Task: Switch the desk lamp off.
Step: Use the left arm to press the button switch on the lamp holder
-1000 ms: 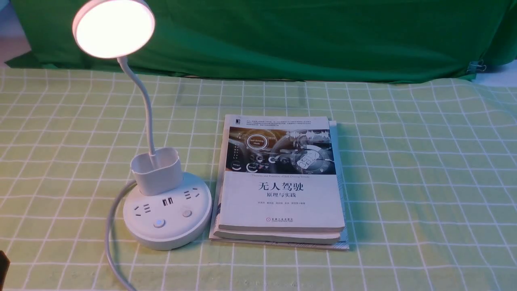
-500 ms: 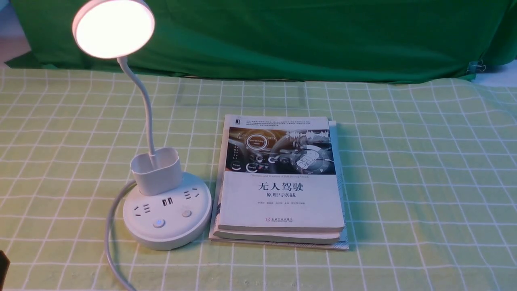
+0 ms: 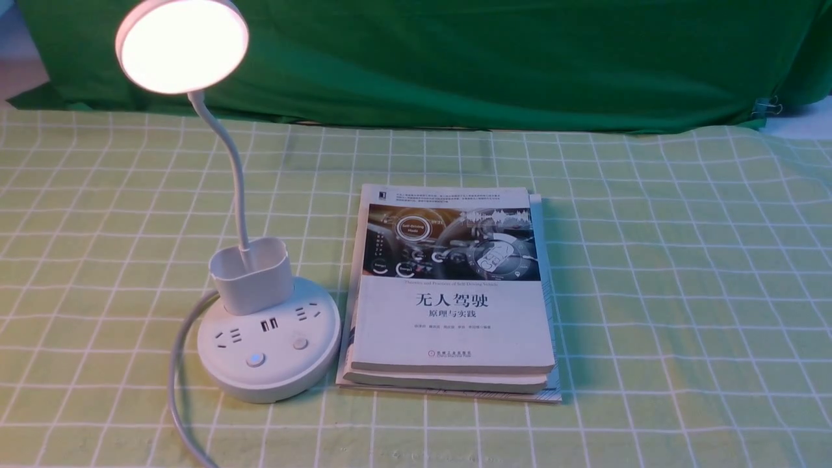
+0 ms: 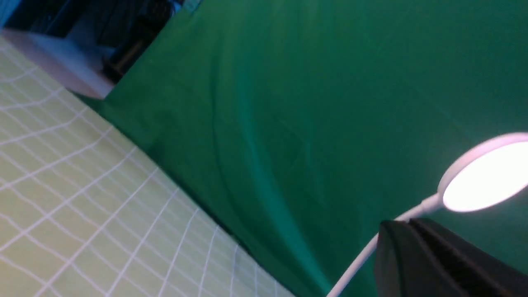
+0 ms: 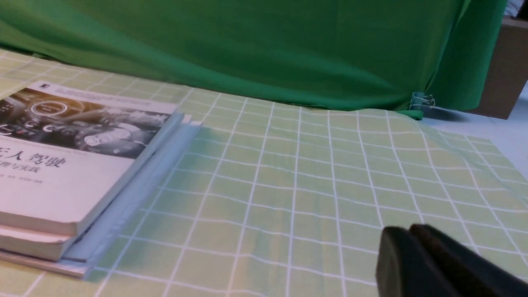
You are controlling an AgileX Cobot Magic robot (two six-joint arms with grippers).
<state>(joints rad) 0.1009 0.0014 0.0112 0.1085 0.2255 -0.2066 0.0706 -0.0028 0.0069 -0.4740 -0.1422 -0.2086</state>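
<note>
Lamp: white plastic disc-headed desk lamp [image 3: 270, 351] — lit, I see it near the front-left corner of the green checked worktop [image 3: 682, 292].
Left fingers [image 4: 396, 255]: pressed together, empty.
Right fingers [image 5: 396, 264]: pressed together, empty — facing the far-right corner.

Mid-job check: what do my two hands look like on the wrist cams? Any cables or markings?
Only the tips show. The left hand is two matte black fingers with rounded ends and a thin seam between them. The right hand looks the same. No cables, markings or labels are visible on either; the front view shows neither arm.
</note>
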